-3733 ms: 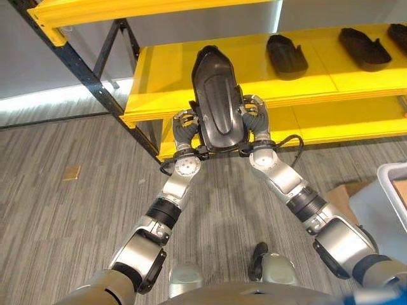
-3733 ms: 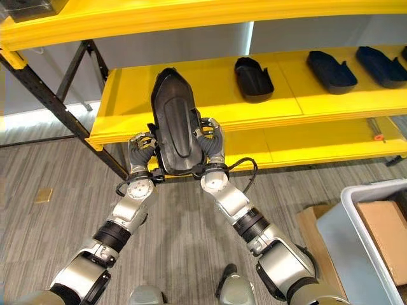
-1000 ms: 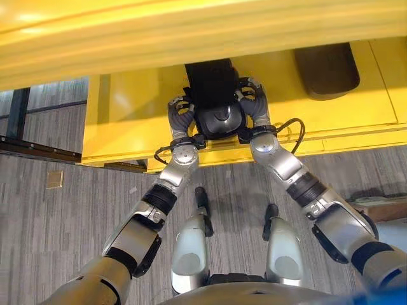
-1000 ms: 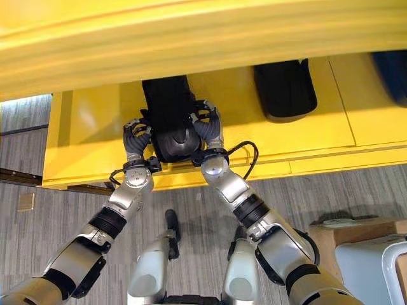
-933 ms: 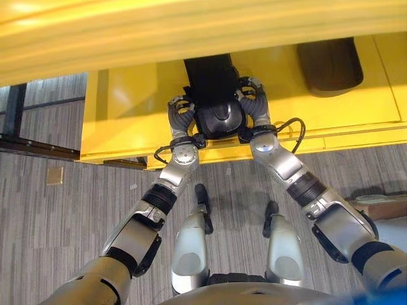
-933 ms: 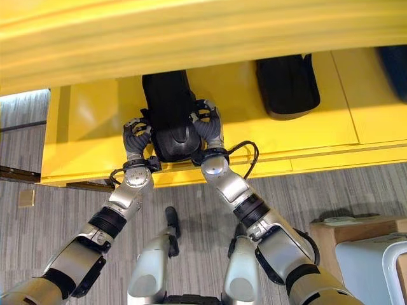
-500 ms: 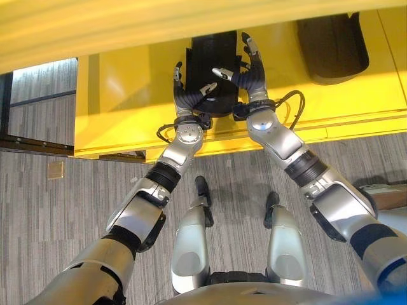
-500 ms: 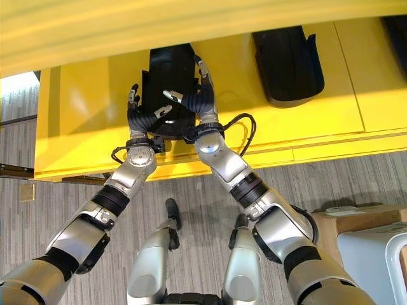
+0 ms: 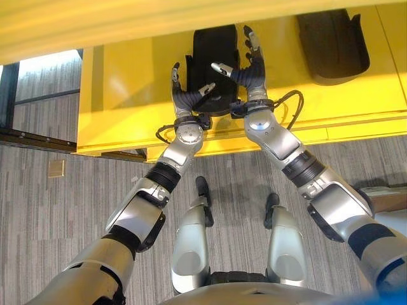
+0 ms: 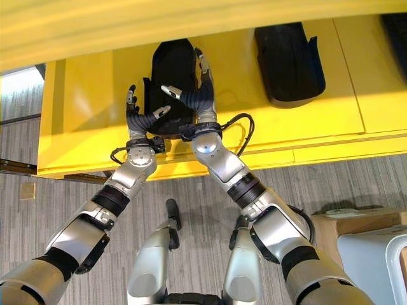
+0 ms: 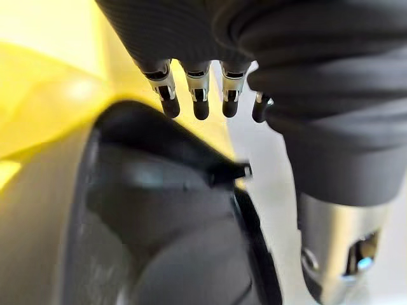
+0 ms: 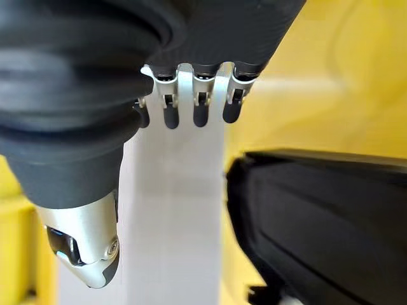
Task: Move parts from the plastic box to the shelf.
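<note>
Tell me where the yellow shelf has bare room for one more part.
The yellow shelf board is bare from its left end to the black moulded plastic part between the open left robot hand and right robot hand. A narrower bare strip separates it from the second black part.

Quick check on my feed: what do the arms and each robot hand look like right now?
Both arms are silver-grey with black bands at the joints. The left robot hand and right robot hand have dark ribbed covers and silver fingers with dark tips.
</note>
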Controlling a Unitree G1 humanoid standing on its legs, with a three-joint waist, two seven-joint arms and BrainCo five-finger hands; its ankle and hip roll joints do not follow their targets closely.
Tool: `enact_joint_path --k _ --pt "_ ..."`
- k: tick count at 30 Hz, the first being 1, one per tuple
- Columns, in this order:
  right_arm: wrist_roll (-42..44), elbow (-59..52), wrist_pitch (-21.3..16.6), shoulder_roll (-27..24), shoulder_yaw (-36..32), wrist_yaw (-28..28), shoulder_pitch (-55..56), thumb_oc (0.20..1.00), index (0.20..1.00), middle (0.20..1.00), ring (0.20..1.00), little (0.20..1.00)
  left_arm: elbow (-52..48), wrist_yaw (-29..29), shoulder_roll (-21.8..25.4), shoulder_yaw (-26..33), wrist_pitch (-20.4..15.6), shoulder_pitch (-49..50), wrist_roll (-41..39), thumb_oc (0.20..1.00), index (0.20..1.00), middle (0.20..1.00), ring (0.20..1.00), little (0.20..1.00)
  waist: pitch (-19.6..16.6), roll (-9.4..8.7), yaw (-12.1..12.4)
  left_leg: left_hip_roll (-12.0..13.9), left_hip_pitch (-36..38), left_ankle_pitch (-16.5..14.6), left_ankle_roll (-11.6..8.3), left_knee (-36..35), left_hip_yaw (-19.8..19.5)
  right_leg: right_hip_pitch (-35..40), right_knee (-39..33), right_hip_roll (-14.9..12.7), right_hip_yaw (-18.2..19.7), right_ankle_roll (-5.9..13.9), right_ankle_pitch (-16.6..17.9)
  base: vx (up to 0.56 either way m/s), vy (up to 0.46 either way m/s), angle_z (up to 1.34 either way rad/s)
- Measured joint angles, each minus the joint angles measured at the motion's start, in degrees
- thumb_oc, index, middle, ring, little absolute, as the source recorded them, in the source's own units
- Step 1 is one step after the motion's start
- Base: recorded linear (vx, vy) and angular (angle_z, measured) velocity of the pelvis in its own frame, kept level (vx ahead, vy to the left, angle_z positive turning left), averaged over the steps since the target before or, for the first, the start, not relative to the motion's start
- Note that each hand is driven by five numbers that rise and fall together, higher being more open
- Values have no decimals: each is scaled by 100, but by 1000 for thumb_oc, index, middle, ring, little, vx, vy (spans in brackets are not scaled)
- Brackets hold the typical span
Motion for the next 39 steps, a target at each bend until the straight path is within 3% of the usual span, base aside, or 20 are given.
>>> enact_joint_path --k 3,8,13,17,23,28,31,34,39 --pt "-630 -405 -444 4 -9 -120 -4 1000 1000 1000 1000 1000 -91 429 -34 165 -252 69 15 1000 1000 1000 1000 1000 0 0 8 0 0 0 0 -1 -1 1 -4 1 -1 0 0 0 0 0" --pt "-1845 -1589 -734 77 2 -127 218 1000 1000 1000 1000 1000 -1020 1012 -145 414 -548 687 505 1000 1000 1000 1000 1000 -1 2 42 -1 18 4 -2 -10 -10 32 -30 7 -8 4 -2 -4 -19 1" --pt "-3180 -2431 -619 192 25 -301 334 1000 1000 1000 1000 1000 -2031 1406 -192 666 -557 1318 1163 1000 1000 1000 1000 1000 -7 13 141 3 132 -2 -19 -59 -31 126 -48 6 -45 15 -21 -2 -11 2" --pt "-3277 -2736 -611 166 -16 -149 728 1000 1000 1000 1000 1000 -2554 1341 -120 772 -542 1559 1346 1000 1000 1000 1000 1000 -11 19 207 2 140 20 -68 -134 -49 122 -44 13 -52 14 -29 0 0 0" --pt "-2251 -3171 -617 -263 185 1623 1710 1000 1000 1000 1000 1000 -3396 907 -7 918 -496 2292 1342 1000 1000 1000 1000 1000 -10 21 210 8 139 74 -41 -206 -43 119 -85 34 -79 11 -29 -36 -33 0" --pt "-1884 -3689 -628 -1150 561 3413 2197 1000 1000 1000 1000 1000 -3866 361 178 1087 -499 2892 1294 1000 1000 1000 1000 1000 -9 18 347 54 138 80 -48 -210 -149 248 -192 83 -222 7 -36 -35 -71 9" --pt "-1638 -4108 -385 -1407 662 4243 2081 1000 1000 1000 1000 1000 -4000 141 275 1396 -498 3268 1220 1000 1000 1000 1000 1000 -7 9 423 69 175 80 -52 -210 -201 333 -207 96 -285 -13 -55 -26 -77 7" --pt "-1532 -4137 3 -1549 952 4839 1757 1000 1000 1000 1000 1000 -4001 -240 462 1528 -498 3407 1067 1000 1000 1000 1000 1000 -7 2 620 93 190 97 -78 -224 -284 397 -182 113 -376 -47 -84 -6 -78 10" --pt "-1460 -4125 -59 -1742 1073 4925 1781 1000 1000 1000 1000 1000 -4111 -522 877 1632 -507 3756 1070 1000 1000 1000 1000 1000 -9 -187 782 96 219 76 -109 -322 -311 408 -196 113 -452 -59 -130 -11 -29 7"
